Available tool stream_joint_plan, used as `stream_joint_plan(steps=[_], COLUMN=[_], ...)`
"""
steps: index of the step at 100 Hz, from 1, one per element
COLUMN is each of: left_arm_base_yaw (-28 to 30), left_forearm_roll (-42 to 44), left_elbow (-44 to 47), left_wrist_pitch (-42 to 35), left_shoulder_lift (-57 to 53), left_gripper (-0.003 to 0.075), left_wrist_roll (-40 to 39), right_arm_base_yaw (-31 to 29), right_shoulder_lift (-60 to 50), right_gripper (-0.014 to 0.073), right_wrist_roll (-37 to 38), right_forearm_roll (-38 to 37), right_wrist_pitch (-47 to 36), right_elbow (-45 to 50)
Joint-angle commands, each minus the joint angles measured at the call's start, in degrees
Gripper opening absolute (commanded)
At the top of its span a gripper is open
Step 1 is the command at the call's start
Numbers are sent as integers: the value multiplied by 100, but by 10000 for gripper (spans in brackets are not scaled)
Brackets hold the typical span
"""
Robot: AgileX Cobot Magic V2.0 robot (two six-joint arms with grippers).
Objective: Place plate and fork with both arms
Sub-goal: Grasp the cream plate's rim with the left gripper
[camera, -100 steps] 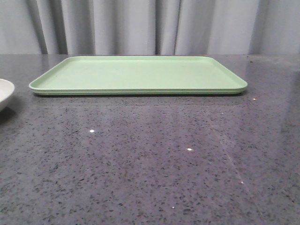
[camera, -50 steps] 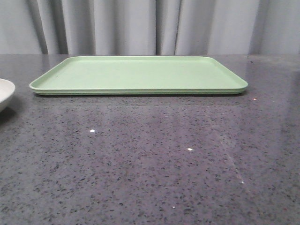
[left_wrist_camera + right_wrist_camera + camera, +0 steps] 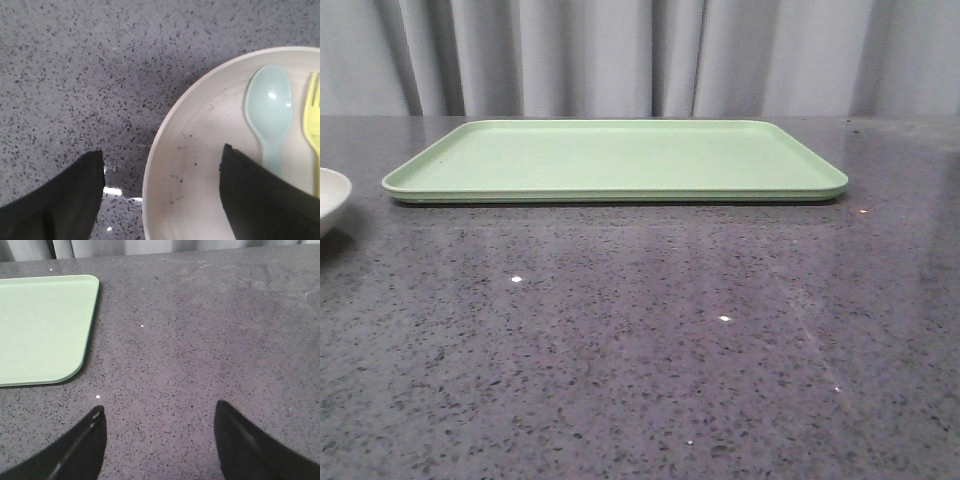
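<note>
Plate (image 3: 200, 165) at the surface's (image 3: 640, 350) far-left edge holds the yellow fork (image 3: 312, 125) and blue spoon (image 3: 269, 112); left hand (image 3: 162, 197) straddles its rim, spread for grasping; right hand (image 3: 160, 440) hovers spread, empty, beside the green tray (image 3: 615, 160).

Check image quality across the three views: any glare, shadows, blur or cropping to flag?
Front view: sharp, small specular glints on the table, plate cropped at the left edge. Left wrist view: left gripper fingers dark and soft, one glare spot on the blue spoon, fork cut off. Right wrist view: right gripper silhouetted, tray evenly lit.
</note>
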Motion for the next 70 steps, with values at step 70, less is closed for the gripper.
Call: stream_joint_plan(steps=[70], left_arm_base_yaw=[20], left_forearm_roll=[-104], left_elbow=[-187], left_wrist_pitch=[-201], left_shoulder_lift=[805], left_gripper=[461], left_wrist_roll=[421], right_arm_base_yaw=[4], right_shoulder_lift=[61], right_gripper=[476], right_wrist_roll=[-56], right_forearm_roll=[-26], right_wrist_pitch=[-449], right_elbow=[-199])
